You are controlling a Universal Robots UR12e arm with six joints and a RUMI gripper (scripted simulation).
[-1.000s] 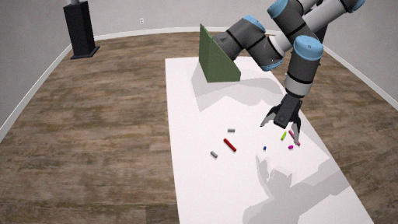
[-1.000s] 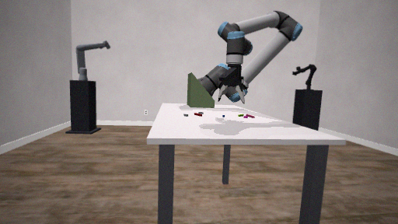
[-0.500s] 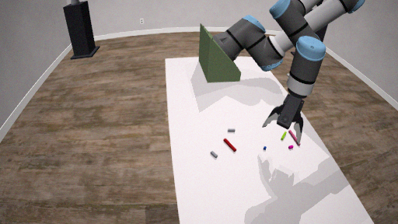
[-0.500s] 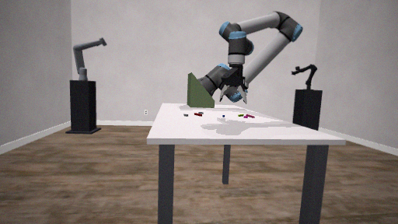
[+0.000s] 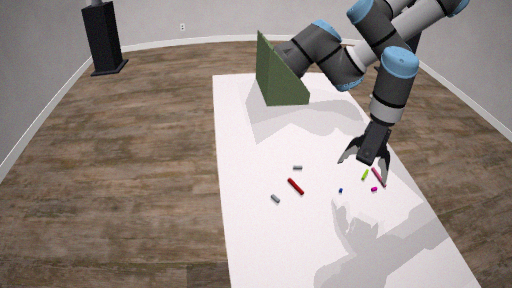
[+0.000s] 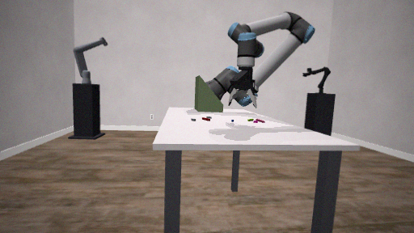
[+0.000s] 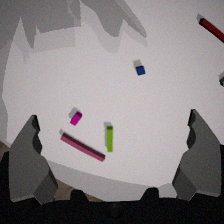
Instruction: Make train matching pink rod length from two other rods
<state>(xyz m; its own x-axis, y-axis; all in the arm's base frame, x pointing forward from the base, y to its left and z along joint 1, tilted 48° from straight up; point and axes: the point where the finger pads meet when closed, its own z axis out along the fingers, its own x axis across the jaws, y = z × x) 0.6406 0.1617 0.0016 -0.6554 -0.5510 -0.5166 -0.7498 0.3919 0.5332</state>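
Note:
My gripper (image 5: 364, 164) hangs open and empty above the right side of the white table, over the lime rod (image 5: 365, 174) and the pink rod (image 5: 378, 177). In the wrist view the pink rod (image 7: 83, 146) lies flat, with the lime rod (image 7: 109, 138) just right of it and the magenta rod (image 7: 76, 118) just above it. The blue rod (image 7: 140, 70) lies farther off. The red rod (image 5: 295, 186) lies mid-table, with two grey rods (image 5: 297, 167) (image 5: 275, 198) near it. All rods lie apart from each other.
A green wedge-shaped block (image 5: 276, 75) stands at the far end of the table. The table's right edge runs close to the pink rod. Two other arms on black pedestals (image 6: 86, 109) (image 6: 319, 111) stand away from the table.

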